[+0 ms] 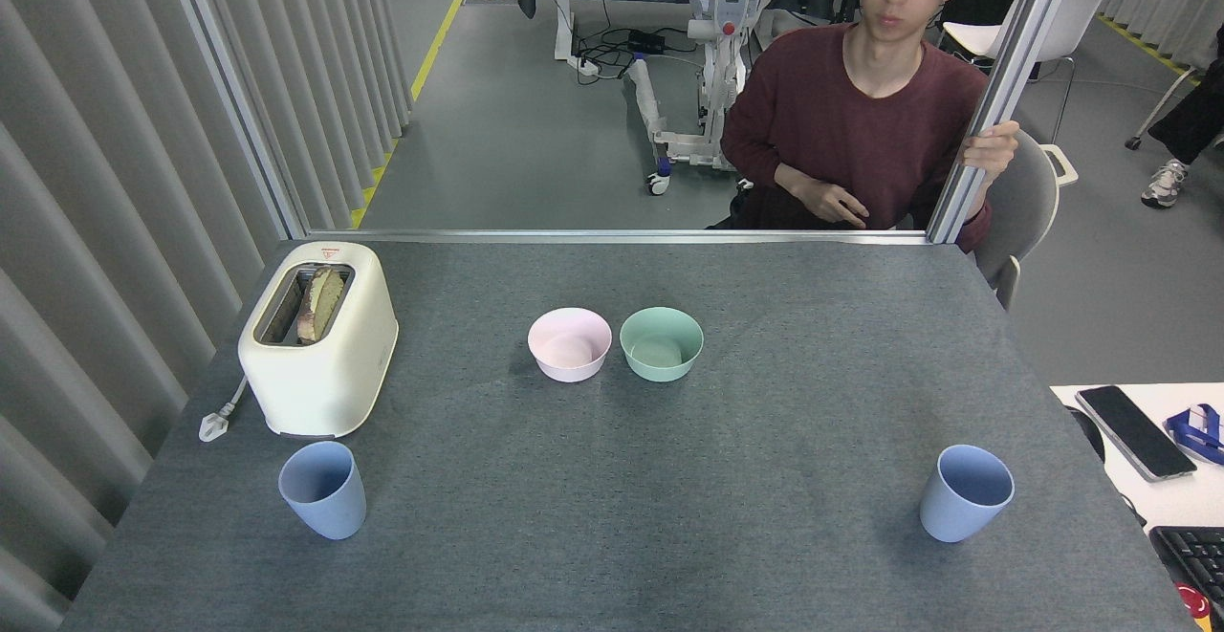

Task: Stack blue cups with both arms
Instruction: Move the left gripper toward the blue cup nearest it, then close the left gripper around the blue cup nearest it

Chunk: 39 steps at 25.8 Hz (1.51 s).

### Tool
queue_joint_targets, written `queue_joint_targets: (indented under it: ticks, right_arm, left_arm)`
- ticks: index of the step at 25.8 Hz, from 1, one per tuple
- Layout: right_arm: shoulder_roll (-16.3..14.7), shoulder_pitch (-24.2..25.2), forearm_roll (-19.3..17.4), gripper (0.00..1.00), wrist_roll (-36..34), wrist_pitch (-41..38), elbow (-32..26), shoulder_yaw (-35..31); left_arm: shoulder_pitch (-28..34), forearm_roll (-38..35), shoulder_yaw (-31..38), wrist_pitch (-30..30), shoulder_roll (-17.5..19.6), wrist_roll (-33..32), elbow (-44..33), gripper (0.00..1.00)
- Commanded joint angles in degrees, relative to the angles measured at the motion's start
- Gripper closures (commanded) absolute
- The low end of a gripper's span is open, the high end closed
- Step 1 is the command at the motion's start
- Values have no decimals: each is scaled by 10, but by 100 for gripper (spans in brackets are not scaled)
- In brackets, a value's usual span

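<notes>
There is one view only, from the robot's head, looking forward and down. It takes in the whole grey fabric-covered desk [612, 479] at middling range, with the grey floor [535, 135] beyond its far edge.

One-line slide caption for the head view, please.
Two blue cups, left and right, stand upright and far apart on the grey table; no arms in view.

Two blue cups are standing on the grey table [612, 517]: one cup [323, 490] at the lower left of the frame, the other cup [966, 493] at the lower right. Two bowls are sitting at the centre, a pink bowl [570, 344] and a mint green bowl [661, 344]. One cream toaster [320, 340] is sitting at the left, holding one slice of bread [321, 303]. One person [865, 125] is sitting at the upper right.
</notes>
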Motion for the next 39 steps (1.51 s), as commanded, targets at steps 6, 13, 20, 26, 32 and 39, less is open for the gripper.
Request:
queue_joint_targets:
  ticks: [6,13,20,26,32,39]
  right_arm:
    - [0,0,1,0,0,0,1,1]
    - [0,0,1,0,0,0,3,1]
    - [0,0,1,0,0,1,5,0]
    - [0,0,1,0,0,7,7,1]
    - [0,0,1,0,0,9,8,1]
    - [1,-1,0,0,0,8,7,1]
  left_arm:
    - [-28,3,2,-4,3,-7,20,0]
    - [-164,-3,-4,-2,-1,-11,144,0]
    - [-261,-37,-33,-3,7,-21,245,0]
    - [-299,-51,-45,-2,7,-20,283,0]
    - [-322,-52,-48,-4,8,-21,301,0]
    - [-354,-52,-64,0,9,-16,340,0]
